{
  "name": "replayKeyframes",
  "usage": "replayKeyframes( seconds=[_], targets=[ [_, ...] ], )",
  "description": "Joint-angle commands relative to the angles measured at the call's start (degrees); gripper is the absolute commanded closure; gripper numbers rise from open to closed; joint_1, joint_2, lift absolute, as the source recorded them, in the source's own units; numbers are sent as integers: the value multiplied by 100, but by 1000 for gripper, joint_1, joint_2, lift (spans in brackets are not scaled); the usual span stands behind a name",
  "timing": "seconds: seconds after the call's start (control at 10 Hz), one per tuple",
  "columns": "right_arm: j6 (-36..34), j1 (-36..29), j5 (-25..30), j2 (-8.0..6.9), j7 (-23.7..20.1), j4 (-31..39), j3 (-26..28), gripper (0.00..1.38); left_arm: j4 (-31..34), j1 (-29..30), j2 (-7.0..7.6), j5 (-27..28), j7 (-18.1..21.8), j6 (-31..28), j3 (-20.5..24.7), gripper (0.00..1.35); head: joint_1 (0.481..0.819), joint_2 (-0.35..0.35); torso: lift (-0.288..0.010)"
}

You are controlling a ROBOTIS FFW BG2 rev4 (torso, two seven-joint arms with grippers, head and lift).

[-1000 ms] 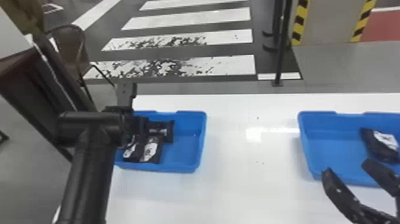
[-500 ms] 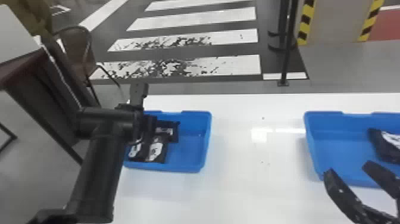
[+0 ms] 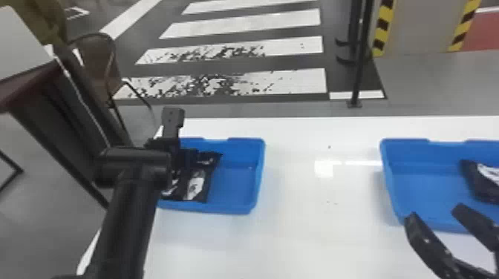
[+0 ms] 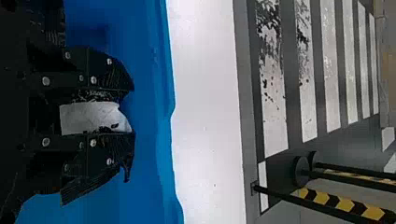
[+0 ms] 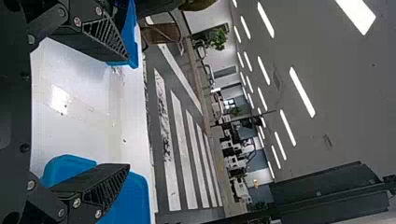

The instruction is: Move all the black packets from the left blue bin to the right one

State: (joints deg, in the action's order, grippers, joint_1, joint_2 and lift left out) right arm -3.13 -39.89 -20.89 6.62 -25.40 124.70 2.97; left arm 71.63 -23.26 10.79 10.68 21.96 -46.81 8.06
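Head view: the left gripper [image 3: 188, 158] is at the left blue bin [image 3: 256, 178], pinching a black packet [image 4: 93, 119] narrowly.
Black packets [image 3: 195, 185] lie toward that bin's near-left corner, by the worktop's [image 3: 304, 237] left edge; the right gripper [image 3: 435, 212], spread wide, is near the right bin's [image 3: 423, 191] near-left corner, and one packet [image 3: 484, 183] lies inside.

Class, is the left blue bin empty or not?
Not empty: in the head view, black packets lie inside the bin.
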Motion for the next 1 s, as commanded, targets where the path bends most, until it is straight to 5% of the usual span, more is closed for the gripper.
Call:
replayKeyframes(
  seconds=[0.0, 0.4, 0.9],
  targets=[
    [-10, -18, -24, 6, 0, 10, 0, 226, 395, 230, -7, -40, 36, 97, 131, 1208, 695, 229, -140],
    [-52, -33, -36, 15, -9, 52, 0, 225, 2856, 1454, -86, -988, 98, 83, 542, 1208, 695, 228, -140],
    [-432, 600, -584, 24, -589, -229, -285, 226, 4038, 2804, -279, -3182, 309, 1138, 291, 1210, 695, 166, -140]
  ],
)
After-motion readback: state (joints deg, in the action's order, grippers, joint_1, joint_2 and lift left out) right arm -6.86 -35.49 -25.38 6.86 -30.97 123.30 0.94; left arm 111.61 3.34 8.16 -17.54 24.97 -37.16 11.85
